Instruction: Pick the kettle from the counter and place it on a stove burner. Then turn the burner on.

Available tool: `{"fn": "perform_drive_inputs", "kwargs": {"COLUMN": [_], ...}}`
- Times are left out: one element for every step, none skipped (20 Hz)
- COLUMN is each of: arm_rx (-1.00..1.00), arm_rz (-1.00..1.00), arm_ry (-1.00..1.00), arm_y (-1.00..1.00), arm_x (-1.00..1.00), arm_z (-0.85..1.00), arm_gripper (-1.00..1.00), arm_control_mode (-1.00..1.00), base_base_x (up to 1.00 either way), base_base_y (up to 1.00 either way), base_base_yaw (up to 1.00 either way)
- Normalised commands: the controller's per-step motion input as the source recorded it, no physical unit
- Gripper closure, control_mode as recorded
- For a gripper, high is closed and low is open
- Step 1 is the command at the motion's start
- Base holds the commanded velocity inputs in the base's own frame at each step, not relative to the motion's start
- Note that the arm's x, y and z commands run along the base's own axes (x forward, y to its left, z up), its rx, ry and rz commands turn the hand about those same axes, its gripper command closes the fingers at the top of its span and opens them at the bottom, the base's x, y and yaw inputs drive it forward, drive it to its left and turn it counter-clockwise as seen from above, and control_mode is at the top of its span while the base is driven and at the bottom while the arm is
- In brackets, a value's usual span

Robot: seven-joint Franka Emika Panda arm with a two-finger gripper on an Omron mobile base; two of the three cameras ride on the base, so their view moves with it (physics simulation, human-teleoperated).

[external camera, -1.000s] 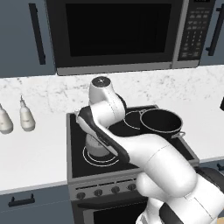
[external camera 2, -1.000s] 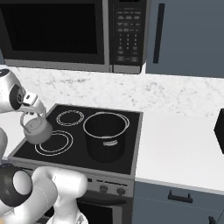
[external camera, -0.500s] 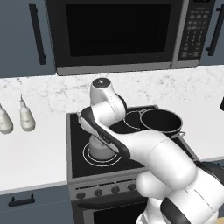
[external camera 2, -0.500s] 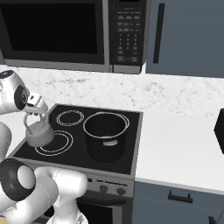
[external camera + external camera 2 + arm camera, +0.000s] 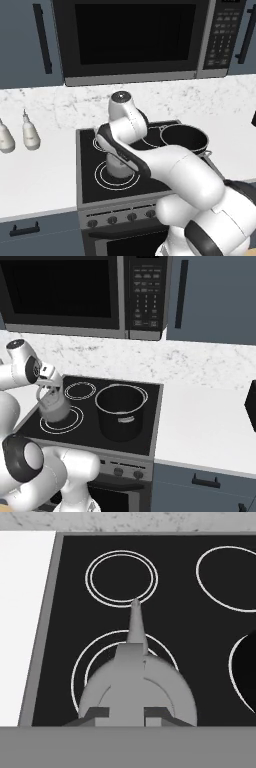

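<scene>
Far off to the claw's left, two white bottles (image 5: 17, 136) stand on the white marble-look counter (image 5: 35, 175), well apart from the stove. The counter's edge (image 5: 25, 612) runs just left of the claw in the hand view, beside the black glass cooktop (image 5: 145, 421).

The claw (image 5: 48, 390) is drawn narrow, its jaws pinched on the thin upright handle of the kettle (image 5: 54, 407). The two dark fingertips (image 5: 95, 713) sit on either side of the handle at the top of the pale-grey body (image 5: 137, 687). The kettle hangs directly beneath the claw, over the large double-ring stove burner (image 5: 59, 423); whether its base touches the glass cannot be told. In the hand view the white rings (image 5: 80, 672) curve around the kettle's body, and its spout points ahead toward the smaller double-ring circle (image 5: 121, 578).

To the claw's right stands the tall black stockpot (image 5: 121, 411), near the kettle but apart from it. Above and behind the claw hangs the microwave (image 5: 85, 293).
</scene>
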Motion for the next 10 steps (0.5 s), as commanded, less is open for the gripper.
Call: {"fn": "perform_drive_inputs", "kwargs": {"arm_rx": [0.00, 0.00, 0.00, 0.00, 0.00, 0.00, 0.00, 0.00, 0.00, 0.00], "arm_rz": [0.00, 0.00, 0.00, 0.00, 0.00, 0.00, 0.00, 0.00, 0.00, 0.00], "arm_ry": [0.00, 0.00, 0.00, 0.00, 0.00, 0.00, 0.00, 0.00, 0.00, 0.00], "arm_y": [0.00, 0.00, 0.00, 0.03, 0.03, 0.00, 0.00, 0.00, 0.00, 0.00], "arm_x": [0.07, 0.04, 0.03, 0.00, 0.00, 0.00, 0.00, 0.00, 0.00, 0.00], "arm_z": [-0.31, -0.31, -0.35, -0.37, -0.43, -0.45, -0.45, -0.45, -0.46, -0.44], "arm_gripper": [1.00, 1.00, 1.00, 1.00, 1.00, 1.00, 1.00, 1.00, 1.00, 1.00], "arm_control_mode": [-1.00, -1.00, -1.00, -1.00, -1.00, -1.00, -1.00, -1.00, -1.00, -1.00], "base_base_x": [0.00, 0.00, 0.00, 0.00, 0.00, 0.00, 0.00, 0.00, 0.00, 0.00], "base_base_y": [0.00, 0.00, 0.00, 0.00, 0.00, 0.00, 0.00, 0.00, 0.00, 0.00], "base_base_yaw": [0.00, 0.00, 0.00, 0.00, 0.00, 0.00, 0.00, 0.00, 0.00, 0.00]}}
